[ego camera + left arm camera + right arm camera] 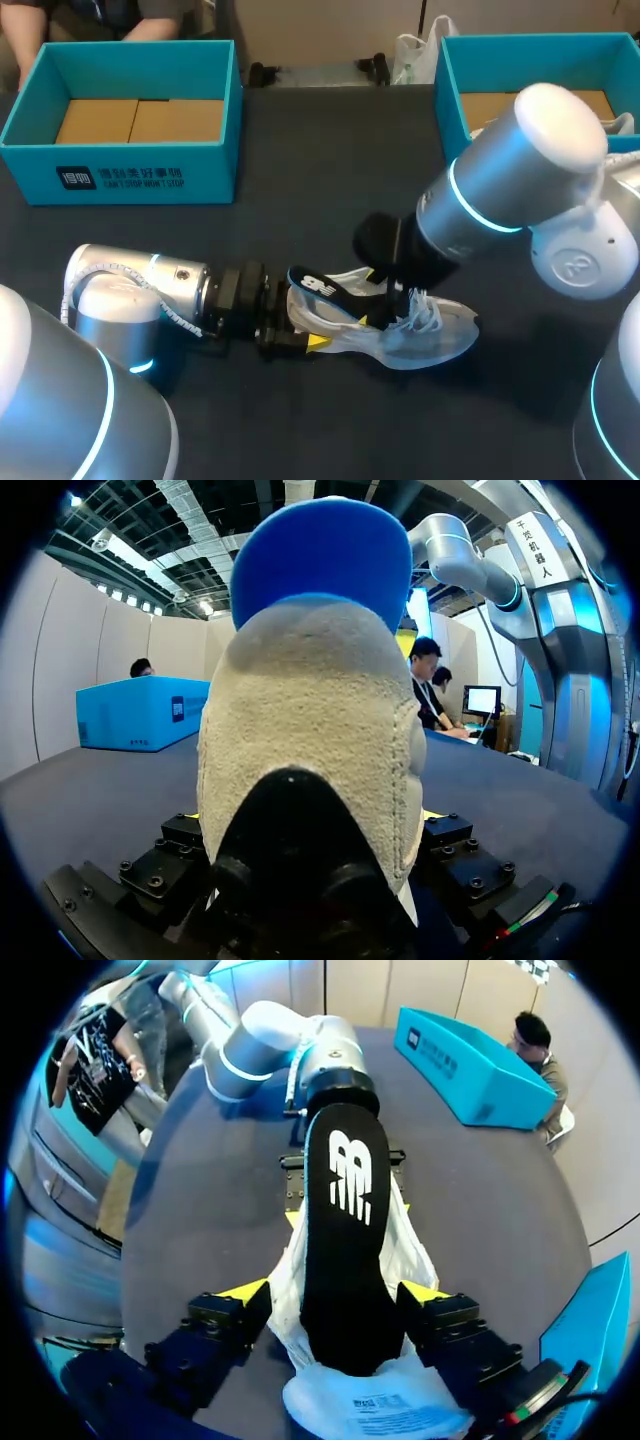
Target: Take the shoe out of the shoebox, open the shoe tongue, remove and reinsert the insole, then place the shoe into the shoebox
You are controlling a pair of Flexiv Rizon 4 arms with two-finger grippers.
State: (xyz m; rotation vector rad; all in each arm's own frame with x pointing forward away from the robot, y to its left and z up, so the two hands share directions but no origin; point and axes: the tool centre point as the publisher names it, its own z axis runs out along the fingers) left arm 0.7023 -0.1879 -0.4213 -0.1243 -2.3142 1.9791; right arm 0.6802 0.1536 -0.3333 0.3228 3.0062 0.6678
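The left arm (140,290) lies low and level over the counter (300,150). The left tool (292,328) is clamped on the heel of the shoe (430,338) from both sides. The right arm (500,190) slants down from the right, with the right tool (400,288) over the shoe's middle.

**Rough Heel, Smooth Shells**

The shoe (310,750) has a heel of pale, napped cloth like suede, rough and matt. Its forepart looks like thin, half-clear white mesh. The insole (345,1230) is matt black (foam or cloth, I cannot tell). The shoebox (222,165) is matt teal card, with plain brown card inside. The left tool (310,865) has dull black blocks set with bolts. The right arm (520,170) has a smooth, glossy, silver-grey shell. The surface (300,150) is dark and matt.
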